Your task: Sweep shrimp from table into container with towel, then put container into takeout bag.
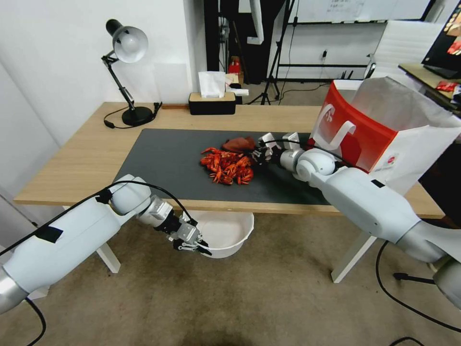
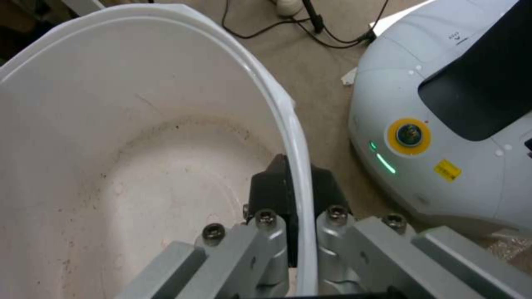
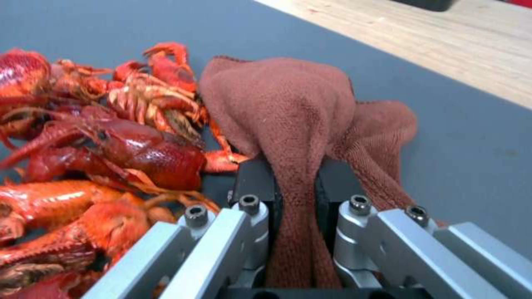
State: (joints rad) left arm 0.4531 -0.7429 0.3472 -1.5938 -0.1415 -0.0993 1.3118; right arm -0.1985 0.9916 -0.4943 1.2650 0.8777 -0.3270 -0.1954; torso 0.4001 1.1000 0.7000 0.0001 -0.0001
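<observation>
Rust-red towel (image 3: 288, 120) clenched in right pincer (image 3: 296, 182) beside shrimp (image 1: 227, 166); left pincer (image 2: 292, 195) gripping container (image 2: 139, 137) rim.

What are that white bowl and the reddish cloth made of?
The container looks like thin, smooth white plastic: its rim is slim where the left gripper clamps it. The towel seems soft looped fabric, likely microfibre or terry; it bunches between the right gripper's pads.
</observation>
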